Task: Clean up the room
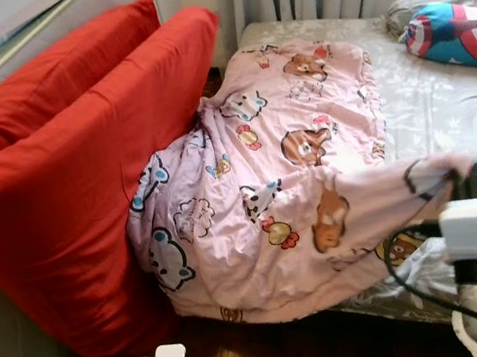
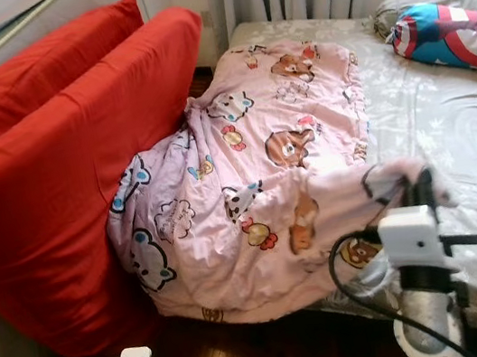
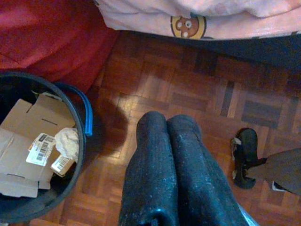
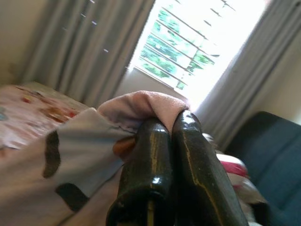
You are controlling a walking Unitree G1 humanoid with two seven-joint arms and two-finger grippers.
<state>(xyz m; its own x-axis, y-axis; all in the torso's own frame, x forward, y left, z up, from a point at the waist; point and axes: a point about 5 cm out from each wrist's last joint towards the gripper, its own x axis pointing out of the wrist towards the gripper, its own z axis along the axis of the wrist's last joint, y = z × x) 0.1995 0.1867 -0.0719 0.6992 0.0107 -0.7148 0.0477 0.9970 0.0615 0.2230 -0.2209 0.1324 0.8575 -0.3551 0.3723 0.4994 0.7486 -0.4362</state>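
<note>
Right wrist view: right gripper (image 4: 170,123) pinches soft pink blanket (image 1: 299,159); left gripper (image 3: 167,127) closed, empty.

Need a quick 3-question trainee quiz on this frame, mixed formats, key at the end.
1. True or false: the right gripper is shut on a corner of the pink blanket.
2. The two red pillows are: A) lying flat on the bed; B) propped up beside the blanket, off the bed's left side; C) in the bin.
3. Fill in: the bin by the left gripper holds flattened ____.

Key
1. True: the wrist view shows pink fabric pinched between its fingers.
2. B.
3. Cardboard, plus a crumpled scrap; the left gripper hangs shut over the wooden floor.
</note>
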